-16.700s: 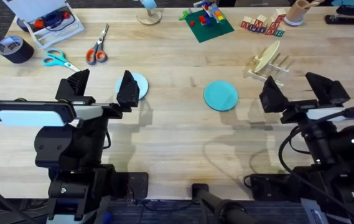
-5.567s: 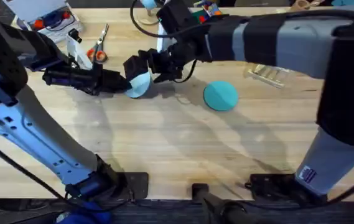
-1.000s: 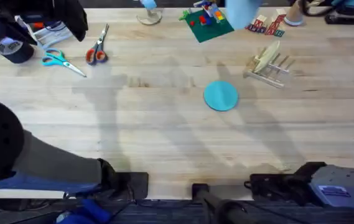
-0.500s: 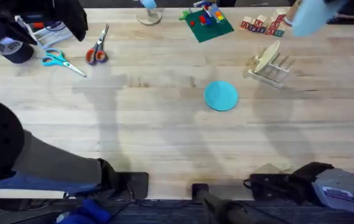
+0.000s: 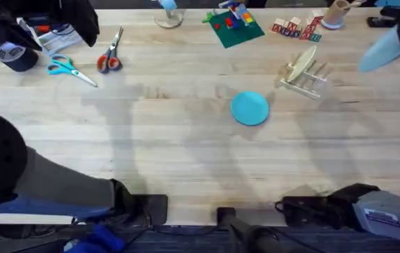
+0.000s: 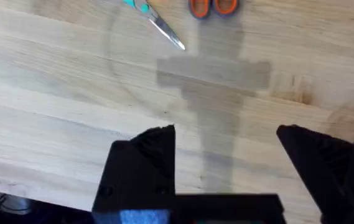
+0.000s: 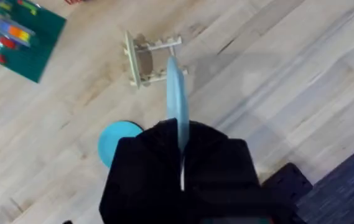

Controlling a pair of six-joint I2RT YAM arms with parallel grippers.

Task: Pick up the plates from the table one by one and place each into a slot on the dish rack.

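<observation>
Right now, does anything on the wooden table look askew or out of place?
Nothing looks damaged or spilled. The small light wooden dish rack sits skewed to the plank seams, and the darker teal round plate lies flat, not yet racked.

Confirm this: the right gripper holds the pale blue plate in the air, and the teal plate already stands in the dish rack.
Not quite. The teal plate lies flat on the table, beside the dish rack, as the overhead view shows. The rest holds: the right gripper holds the pale blue plate in the air.
</observation>
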